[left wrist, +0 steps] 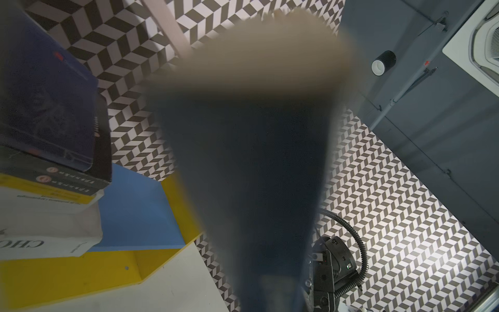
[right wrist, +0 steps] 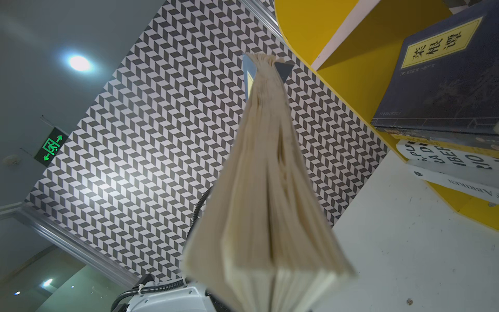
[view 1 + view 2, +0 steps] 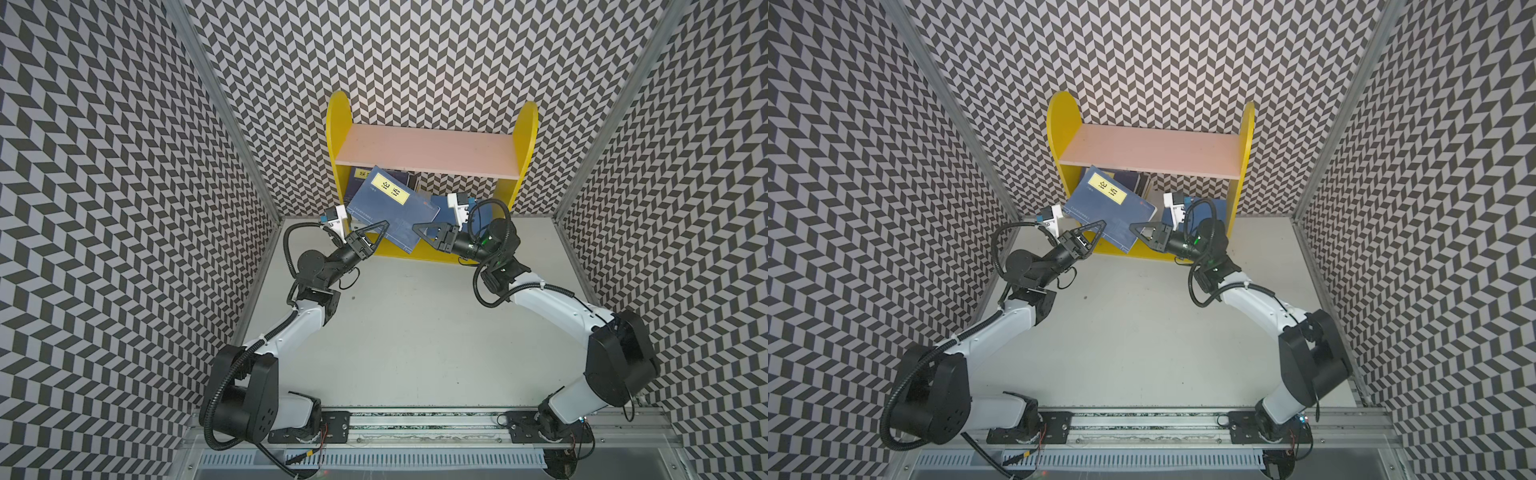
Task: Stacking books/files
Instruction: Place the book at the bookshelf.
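Two arms meet at one navy book [image 3: 395,203] with a yellow title label. It hangs tilted in the air just in front of the lower bay of the yellow bookshelf [image 3: 337,124], above the tabletop [image 3: 415,332]. The left gripper [image 3: 380,228] is pressed tight on the book's near edge. The right gripper [image 3: 419,230] sits at the opposite corner, and I cannot tell whether it truly pinches, since the cream pages fan loosely toward its wrist camera. This looks like the carry-in step, perhaps a hand-over between arms. The next move calls for levelling the book, clearing the pale pink upper board [image 3: 428,149] and laying it flat on the stack [image 1: 54,167] at the bay's left end. There a second navy book [image 2: 445,75] lies uppermost, over black, yellow and white ones. The covers look matt and thin, so the held book may sag or splay. The shelf is made of smooth painted panels with rounded side tops and has a blue floor board [image 1: 135,210].
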You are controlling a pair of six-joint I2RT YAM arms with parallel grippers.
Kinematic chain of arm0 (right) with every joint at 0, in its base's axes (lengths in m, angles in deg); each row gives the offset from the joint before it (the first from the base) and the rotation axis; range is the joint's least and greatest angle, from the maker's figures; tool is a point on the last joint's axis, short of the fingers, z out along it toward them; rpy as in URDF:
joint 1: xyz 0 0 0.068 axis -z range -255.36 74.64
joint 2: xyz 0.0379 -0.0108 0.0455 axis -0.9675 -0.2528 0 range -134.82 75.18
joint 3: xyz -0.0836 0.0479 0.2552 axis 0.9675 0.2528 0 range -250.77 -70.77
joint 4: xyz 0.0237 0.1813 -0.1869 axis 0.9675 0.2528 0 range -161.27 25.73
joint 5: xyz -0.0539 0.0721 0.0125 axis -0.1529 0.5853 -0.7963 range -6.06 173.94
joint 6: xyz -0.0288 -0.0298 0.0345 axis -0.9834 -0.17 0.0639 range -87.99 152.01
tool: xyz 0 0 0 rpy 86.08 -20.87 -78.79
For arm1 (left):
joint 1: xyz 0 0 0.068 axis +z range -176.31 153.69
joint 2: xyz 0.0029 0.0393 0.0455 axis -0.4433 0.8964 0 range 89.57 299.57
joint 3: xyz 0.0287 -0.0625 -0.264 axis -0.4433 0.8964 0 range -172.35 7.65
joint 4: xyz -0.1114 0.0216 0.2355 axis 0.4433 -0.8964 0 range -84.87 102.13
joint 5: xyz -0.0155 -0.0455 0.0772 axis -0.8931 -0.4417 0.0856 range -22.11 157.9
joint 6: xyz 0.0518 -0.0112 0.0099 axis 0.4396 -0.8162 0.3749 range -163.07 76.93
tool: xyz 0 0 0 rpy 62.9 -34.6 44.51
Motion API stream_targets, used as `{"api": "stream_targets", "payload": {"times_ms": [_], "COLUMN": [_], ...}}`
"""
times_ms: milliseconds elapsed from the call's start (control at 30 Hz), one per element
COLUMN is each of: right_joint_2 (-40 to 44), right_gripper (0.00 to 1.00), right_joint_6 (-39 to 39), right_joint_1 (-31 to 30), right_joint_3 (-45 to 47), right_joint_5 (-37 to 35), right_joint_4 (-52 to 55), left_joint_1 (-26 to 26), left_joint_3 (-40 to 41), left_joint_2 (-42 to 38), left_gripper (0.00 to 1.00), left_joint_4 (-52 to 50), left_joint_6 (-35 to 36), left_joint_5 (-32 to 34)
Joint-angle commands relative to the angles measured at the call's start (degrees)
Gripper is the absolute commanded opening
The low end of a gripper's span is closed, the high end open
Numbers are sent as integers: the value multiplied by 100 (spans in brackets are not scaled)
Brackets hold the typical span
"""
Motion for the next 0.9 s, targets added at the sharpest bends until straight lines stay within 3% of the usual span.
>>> {"api": "stream_targets", "payload": {"times_ms": [0,300,533,867], "right_joint_2": [-75,-332,-716,-1480], "right_gripper": [22,25,31,39], "right_joint_6": [230,503,230,246], "right_joint_1": [-10,-2,100,369], "right_joint_3": [46,335,-297,-1436], "right_joint_5": [-167,-556,-963,-922], "right_joint_4": [-419,-623,-198,156], "left_joint_1": [-64,-208,16,441], "left_joint_3": [236,227,-821,-2138], "left_joint_2": [-114,-28,512,1779], "left_gripper": [0,0,0,0], "left_joint_4": [-230,-878,-1688,-1711], "left_joint_6": [-56,99,383,-197], "left_joint_5": [326,826,1030,853]}}
